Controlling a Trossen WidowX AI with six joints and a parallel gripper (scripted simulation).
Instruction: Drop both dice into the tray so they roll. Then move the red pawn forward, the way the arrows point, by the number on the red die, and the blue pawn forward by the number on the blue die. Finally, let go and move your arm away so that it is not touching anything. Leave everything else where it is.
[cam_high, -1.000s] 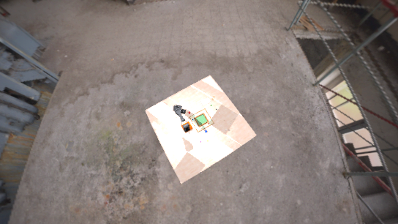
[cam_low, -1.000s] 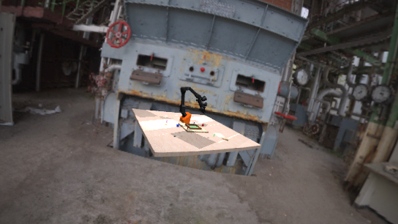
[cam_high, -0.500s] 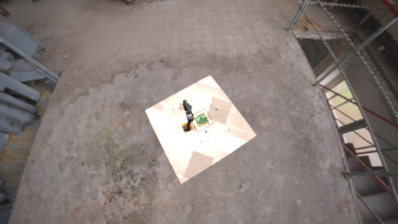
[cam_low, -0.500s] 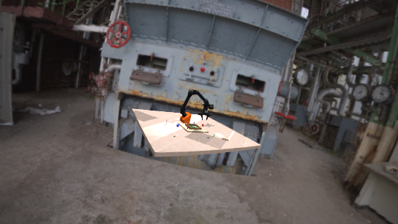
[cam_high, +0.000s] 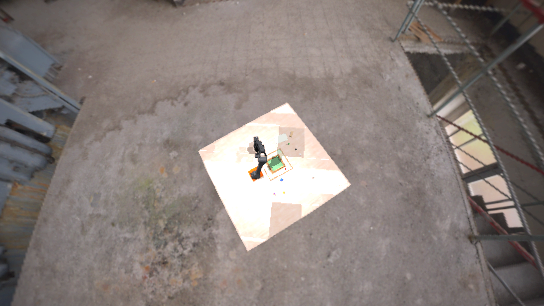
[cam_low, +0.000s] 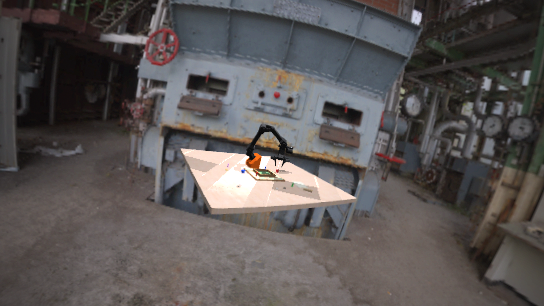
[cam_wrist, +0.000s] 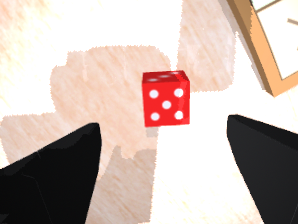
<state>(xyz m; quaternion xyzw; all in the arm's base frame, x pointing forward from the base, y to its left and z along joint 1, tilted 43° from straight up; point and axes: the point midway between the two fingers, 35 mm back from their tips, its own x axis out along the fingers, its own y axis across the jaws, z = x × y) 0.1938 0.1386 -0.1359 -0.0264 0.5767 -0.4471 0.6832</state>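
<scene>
Wrist view shows the gripper (cam_wrist: 162, 183) partly open and holding nothing, its two dark fingers spread apart above the table (cam_wrist: 80, 30). Ahead of them and centred between them sits the red die (cam_wrist: 165, 98), untouched. Up and to the right, probably the tray's wooden rim (cam_wrist: 249, 30).
</scene>
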